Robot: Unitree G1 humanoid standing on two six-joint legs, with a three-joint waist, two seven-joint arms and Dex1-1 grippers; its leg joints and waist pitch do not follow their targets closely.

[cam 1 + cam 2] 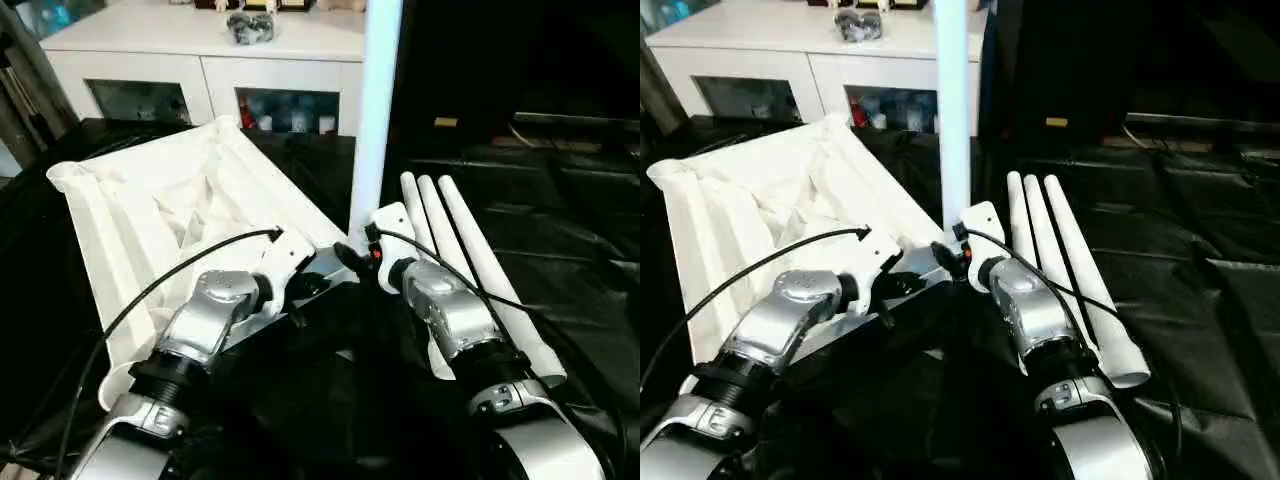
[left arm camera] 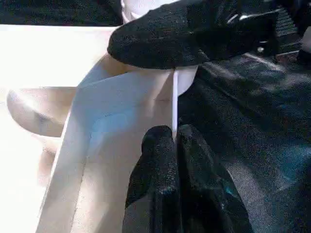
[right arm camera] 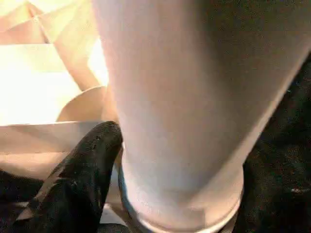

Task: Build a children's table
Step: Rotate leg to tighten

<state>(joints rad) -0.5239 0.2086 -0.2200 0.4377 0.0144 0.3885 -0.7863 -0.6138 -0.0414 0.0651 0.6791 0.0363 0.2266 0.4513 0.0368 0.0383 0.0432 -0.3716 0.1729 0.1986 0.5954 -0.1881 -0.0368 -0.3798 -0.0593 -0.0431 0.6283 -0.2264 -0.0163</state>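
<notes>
Ribbed white tabletop (plastic), upright tapered leg.

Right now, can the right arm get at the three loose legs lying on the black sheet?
Probably yes: the three loose legs lie just beside the right forearm, its cable passing over them, but its end effector is at the upright leg.

We are seeing a white glass-door cabinet standing at the back, a small grey object sitting on top, and black sheeting covering the bench.
</notes>
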